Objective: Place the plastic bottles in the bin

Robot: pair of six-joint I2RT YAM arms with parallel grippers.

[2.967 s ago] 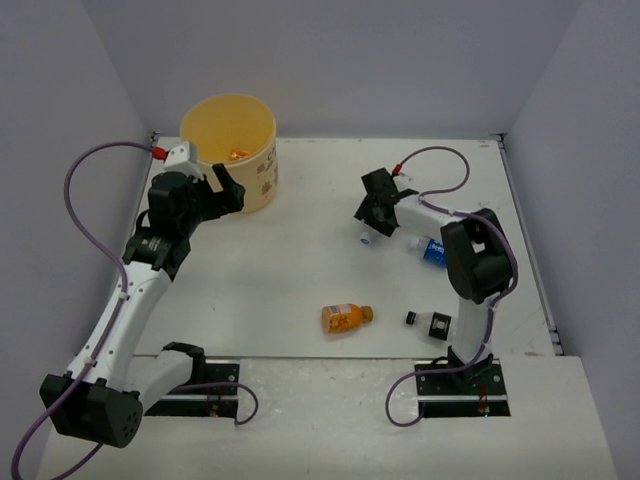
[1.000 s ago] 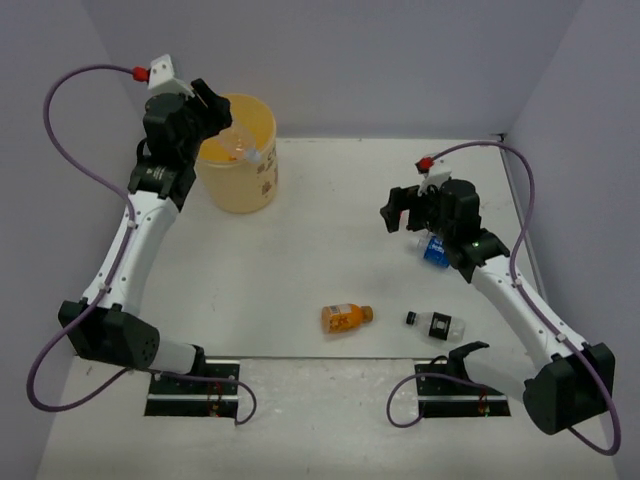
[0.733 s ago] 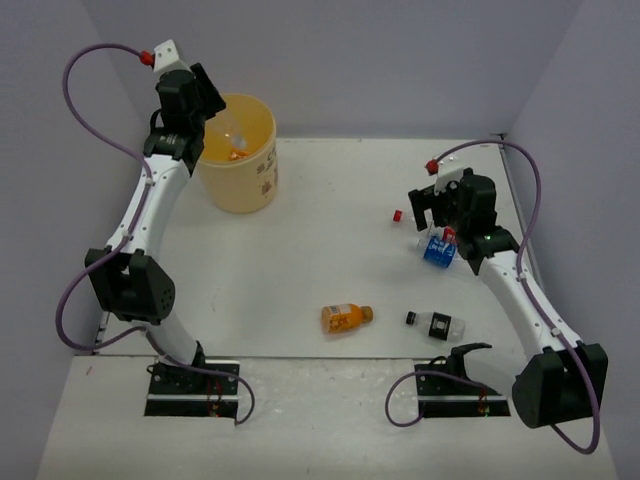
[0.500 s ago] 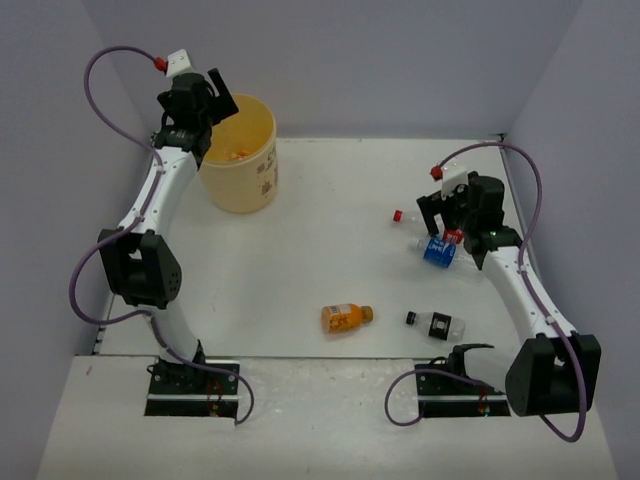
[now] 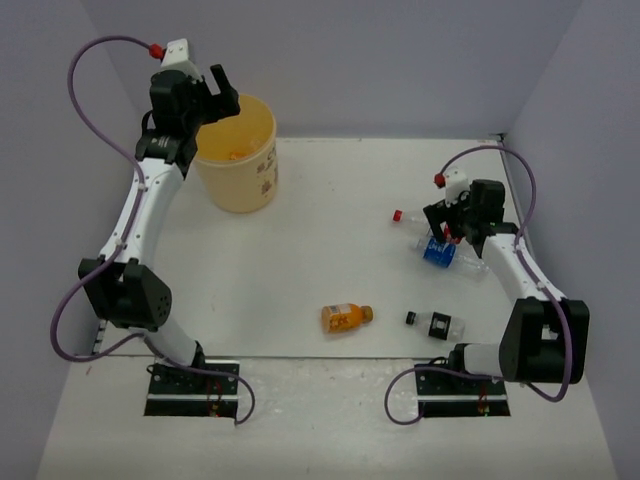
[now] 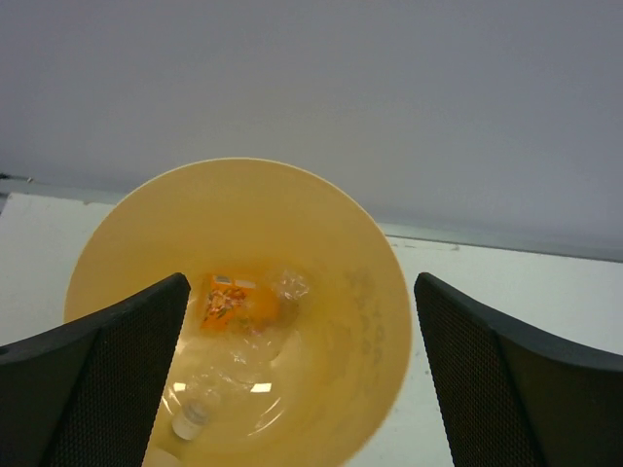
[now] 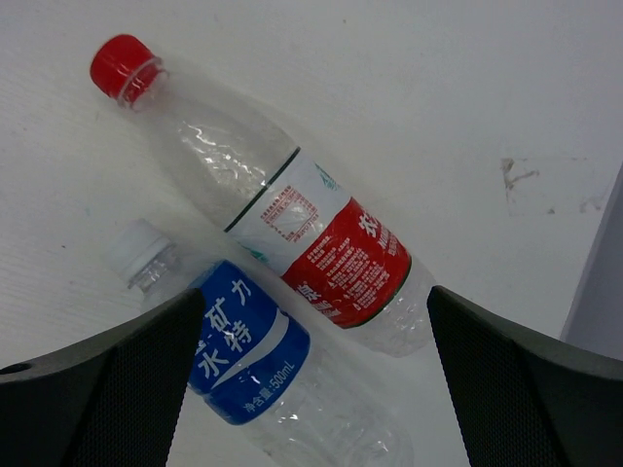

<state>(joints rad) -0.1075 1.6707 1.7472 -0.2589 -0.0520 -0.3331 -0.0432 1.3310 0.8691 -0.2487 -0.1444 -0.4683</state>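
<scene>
Right wrist view looks straight down on two clear bottles lying on the table point(image 5: 300, 240), touching along their sides: the red-label bottle point(image 7: 292, 229) on a diagonal with its red cap point(image 7: 124, 66) up and left, and the blue-label bottle point(image 7: 255, 362) just below it. The right gripper point(image 5: 443, 222) hangs over them with its fingers spread wide and nothing between them.

Both bottles look empty and thin-walled, so they are probably very light, easy to dent and slick on the bare plastic. Being round, either could roll or skid if nudged from one side. The labelled middle of the barrel seems the best place to hold, with the fingers across the width, not along it. The red-label bottle lies more squarely between the fingers, but closing on it may push its neighbour away.

Over at the far left, the left gripper point(image 5: 218, 92) hovers above the bin point(image 5: 245, 185), fingers wide and holding nothing. The binned bottles point(image 6: 234, 311) lie on its floor, one orange and some clear. An orange bottle point(image 5: 345, 317) and a black-label bottle point(image 5: 435, 322) lie near the front edge, well apart from the bin.
</scene>
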